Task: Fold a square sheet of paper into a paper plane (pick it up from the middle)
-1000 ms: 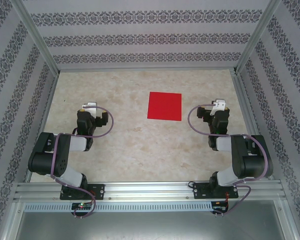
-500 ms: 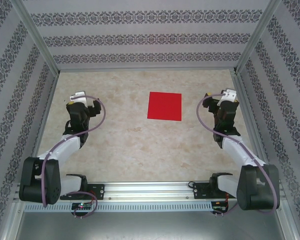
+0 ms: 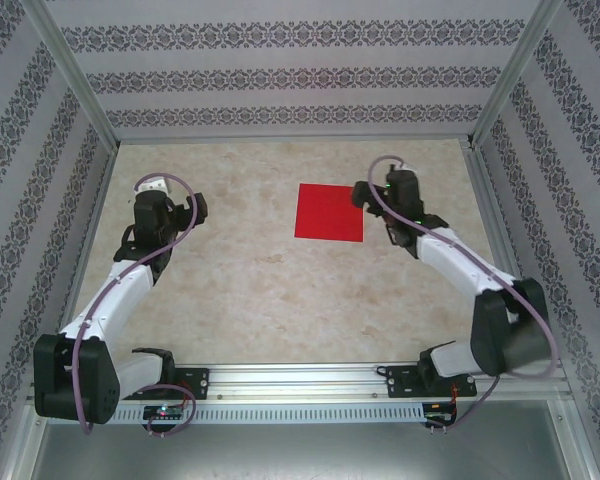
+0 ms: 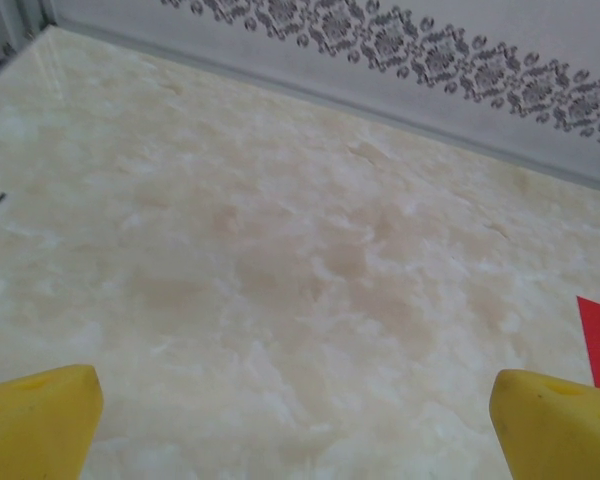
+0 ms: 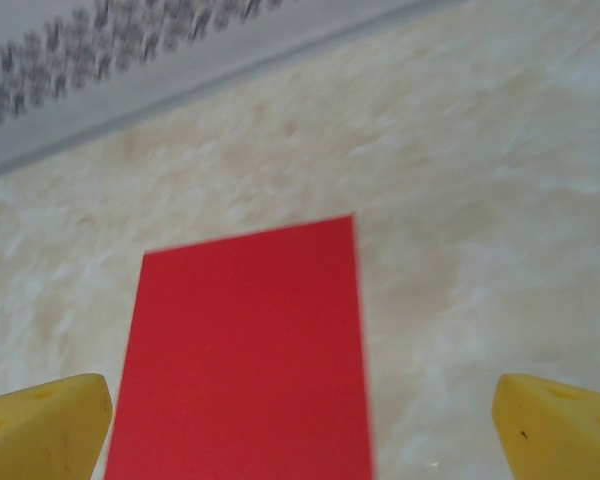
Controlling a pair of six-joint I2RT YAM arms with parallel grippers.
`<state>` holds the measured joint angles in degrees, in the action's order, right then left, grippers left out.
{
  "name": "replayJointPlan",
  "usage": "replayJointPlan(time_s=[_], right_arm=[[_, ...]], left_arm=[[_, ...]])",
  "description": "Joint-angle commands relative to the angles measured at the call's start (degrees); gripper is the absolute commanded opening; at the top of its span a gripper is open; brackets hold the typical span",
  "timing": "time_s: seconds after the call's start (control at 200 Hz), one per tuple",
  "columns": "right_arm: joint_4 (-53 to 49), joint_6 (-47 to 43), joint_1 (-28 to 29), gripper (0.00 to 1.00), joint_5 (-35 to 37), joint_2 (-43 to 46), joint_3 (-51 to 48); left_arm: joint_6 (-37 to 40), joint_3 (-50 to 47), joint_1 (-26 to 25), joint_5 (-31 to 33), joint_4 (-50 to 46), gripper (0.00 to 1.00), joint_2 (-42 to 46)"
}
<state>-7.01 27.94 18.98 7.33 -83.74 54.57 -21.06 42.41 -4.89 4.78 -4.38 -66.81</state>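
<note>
In the overhead view the left gripper hung over the upper left of the table, well apart from the sheet. Its wrist camera showed two yellow fingertips in the bottom corners of the frame, spread wide with bare marbled surface between them and a sliver of red at the right edge. The sheet lay flat and unfolded just right of centre in the upper half of the overhead frame, square to the table, with no crease visible. Right of it, the right gripper sat just beside the sheet's upper right corner, its arm reaching in from the lower right; it was well above the table, not touching the paper. In its wrist view the fingers were likewise released, one in each bottom corner, and the red sheet lay in the lower middle between them, running off the bottom edge. I judged the step in hand to be the approach for the first pickup, with no fold begun and the whole task ahead. The next move likely called for the right gripper to centre over the middle of the sheet and come down. Thin paper lying flush offers little to catch, so the fingers would need to pinch it up into a ridge without sliding it.
</note>
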Motion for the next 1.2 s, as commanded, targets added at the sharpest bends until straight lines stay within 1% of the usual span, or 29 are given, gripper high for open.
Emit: replayJointPlan(time_s=[0.0,0.165,0.315,0.46,0.649,0.799,0.989,1.194], right_arm=[[-4.87,5.67,4.49,0.98,1.33,-7.2,6.64],[-7.5,8.33,8.42,0.98,1.26,-18.75,16.55],[-12.05,9.72,9.66,0.98,0.5,-27.59,25.36],[-14.93,10.0,10.39,0.97,0.49,-32.98,31.05],[-18.76,10.33,10.61,0.97,-0.31,-38.24,35.68],[-20.08,10.43,10.85,0.97,-1.38,-39.85,35.97],[-22.25,9.43,11.49,0.97,-2.34,-39.55,32.86],[-23.2,8.87,13.52,0.97,-3.77,-35.6,22.8]], left_arm=[[-1.04,2.25,0.58,-4.99,-4.28,1.0,-0.29],[0.26,3.11,0.64,-5.67,-5.66,1.0,-1.39],[0.41,3.44,0.58,-6.61,-5.75,1.0,-2.26],[0.58,3.46,0.59,-7.13,-5.62,1.0,-2.98],[0.5,3.61,0.58,-7.77,-5.63,1.0,-4.17],[0.58,4.12,0.62,-8.17,-5.96,1.0,-5.1],[0.56,4.26,0.58,-8.38,-5.99,1.0,-5.83],[-0.21,4.73,0.58,-9.34,-6.35,1.0,-6.65]])
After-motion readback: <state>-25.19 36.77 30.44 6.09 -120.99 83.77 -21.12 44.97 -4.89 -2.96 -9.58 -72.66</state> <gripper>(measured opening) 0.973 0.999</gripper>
